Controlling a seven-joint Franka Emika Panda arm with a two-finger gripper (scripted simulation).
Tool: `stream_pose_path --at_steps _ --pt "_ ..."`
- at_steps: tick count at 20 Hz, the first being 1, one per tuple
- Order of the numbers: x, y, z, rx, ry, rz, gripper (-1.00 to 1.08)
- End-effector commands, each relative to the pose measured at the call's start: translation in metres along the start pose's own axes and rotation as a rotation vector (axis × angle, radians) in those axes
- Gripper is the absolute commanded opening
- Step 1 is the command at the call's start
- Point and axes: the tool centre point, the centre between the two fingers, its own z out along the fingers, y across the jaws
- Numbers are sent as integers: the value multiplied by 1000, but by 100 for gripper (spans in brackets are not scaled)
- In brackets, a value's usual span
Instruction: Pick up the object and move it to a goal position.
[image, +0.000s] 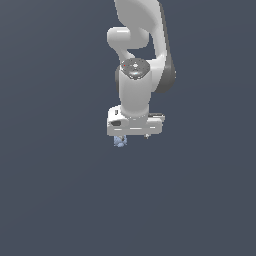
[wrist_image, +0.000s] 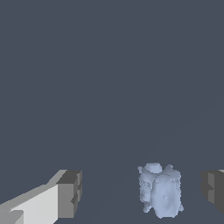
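The object (wrist_image: 161, 190) is a small pale blue, lumpy figurine. In the wrist view it stands between the two grey fingertips, nearer to one (wrist_image: 213, 187) than to the other (wrist_image: 70, 193), and touches neither. My gripper (wrist_image: 142, 192) is open around it. In the exterior view the object (image: 120, 141) peeks out just under the white hand, toward the exterior view's left, and the hand hides all but the tips of the fingers of my gripper (image: 131, 137).
The white arm (image: 140, 55) comes down from the top of the exterior view. Around it lies a plain dark grey-blue surface (image: 60, 200). No goal marker shows.
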Motion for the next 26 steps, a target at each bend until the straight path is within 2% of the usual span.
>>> stream_pose_path --at_steps 1,4,9,18,26 --pt "0 0 0 0 0 0 100" --pt "-1 7 -1 -5 -1 5 100" --pt "-3 36 -6 -25 -6 24 100" --pt "-9 39 1 -25 -6 17 100" --pt "-34 48 30 -25 -9 -14 100"
